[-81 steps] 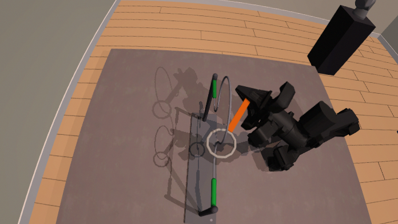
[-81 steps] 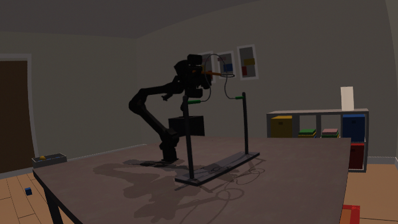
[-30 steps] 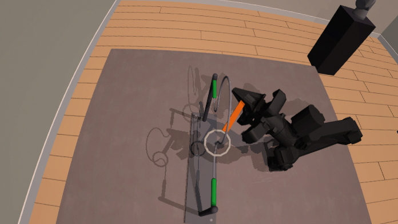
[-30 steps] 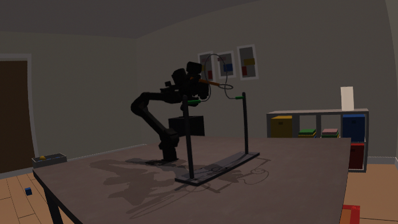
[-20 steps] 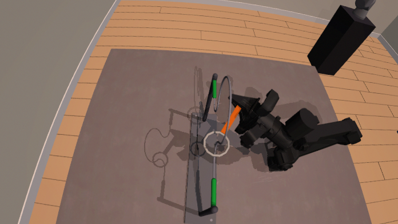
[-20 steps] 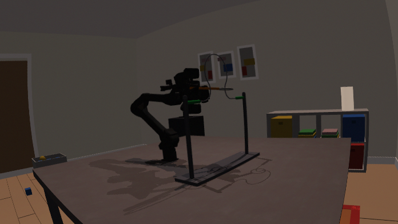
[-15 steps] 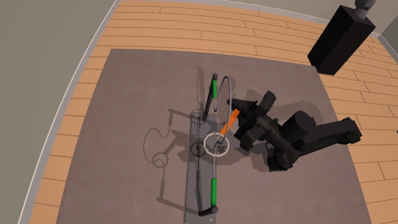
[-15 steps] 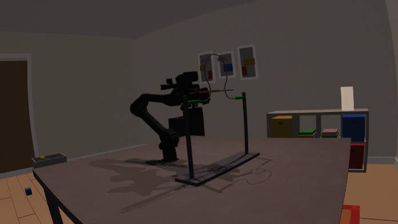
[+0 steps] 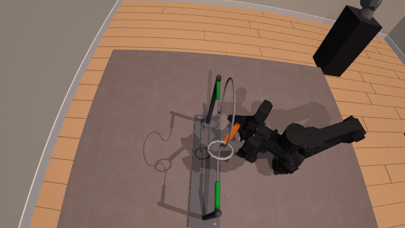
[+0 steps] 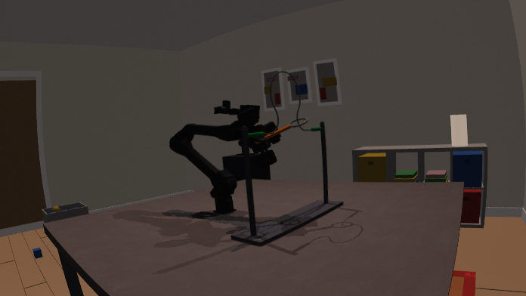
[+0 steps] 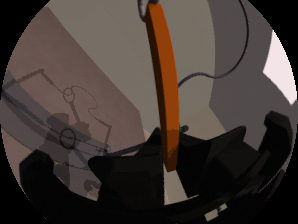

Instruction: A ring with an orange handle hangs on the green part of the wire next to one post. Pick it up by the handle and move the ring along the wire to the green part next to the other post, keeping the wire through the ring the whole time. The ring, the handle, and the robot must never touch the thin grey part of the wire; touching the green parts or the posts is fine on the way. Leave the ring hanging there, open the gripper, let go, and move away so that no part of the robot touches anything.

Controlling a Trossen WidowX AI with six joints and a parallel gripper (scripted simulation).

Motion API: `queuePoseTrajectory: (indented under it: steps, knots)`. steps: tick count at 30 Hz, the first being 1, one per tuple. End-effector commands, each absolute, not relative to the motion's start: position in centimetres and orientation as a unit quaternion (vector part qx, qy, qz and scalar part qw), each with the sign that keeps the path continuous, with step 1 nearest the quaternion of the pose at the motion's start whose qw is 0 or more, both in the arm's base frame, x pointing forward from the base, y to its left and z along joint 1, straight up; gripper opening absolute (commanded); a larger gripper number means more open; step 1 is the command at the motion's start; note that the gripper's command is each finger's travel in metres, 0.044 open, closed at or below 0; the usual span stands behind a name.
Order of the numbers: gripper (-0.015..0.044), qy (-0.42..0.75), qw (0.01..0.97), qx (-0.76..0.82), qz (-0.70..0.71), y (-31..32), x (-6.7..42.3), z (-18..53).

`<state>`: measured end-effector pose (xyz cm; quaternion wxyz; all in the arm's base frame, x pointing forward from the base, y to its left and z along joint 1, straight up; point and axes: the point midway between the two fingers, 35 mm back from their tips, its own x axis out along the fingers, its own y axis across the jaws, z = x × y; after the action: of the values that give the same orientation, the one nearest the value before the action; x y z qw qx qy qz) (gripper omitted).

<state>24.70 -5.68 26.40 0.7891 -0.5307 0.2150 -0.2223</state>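
Ring (image 9: 220, 150) encircles grey wire (image 9: 231, 96) mid-span — handle (image 9: 232, 132) clamped in jaws.

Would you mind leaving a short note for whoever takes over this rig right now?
Tool: shut on the orange handle.
Ring: around the thin grey wire, partway between the posts, short of the green part at the near post.
Done: ring picked up and off the other green part.
Left: reach the green part, hang the ring, release, back away.
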Motion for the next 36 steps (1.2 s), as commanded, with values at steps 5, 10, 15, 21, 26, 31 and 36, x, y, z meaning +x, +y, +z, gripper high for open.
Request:
queuePoseTrajectory:
  steps: [5,10,15,21,26,31,36]
  knots:
    - [-0.0150,0.235,0.839,-0.448,-0.202,-4.3,24.9,23.6]
    - [-0.0150,0.215,0.876,-0.396,-0.175,-3.3,25.7,21.7]
    - [-0.0150,0.214,0.897,-0.353,-0.161,-2.3,26.0,20.6]
    - [-0.0150,0.221,0.920,-0.288,-0.145,-0.6,26.1,19.1]
    - [-0.0150,0.227,0.937,-0.233,-0.132,1.1,26.2,18.1]
    - [-0.0150,0.231,0.949,-0.179,-0.119,2.8,26.2,17.4]
    - [-0.0150,0.235,0.957,-0.131,-0.107,4.4,26.3,16.8]
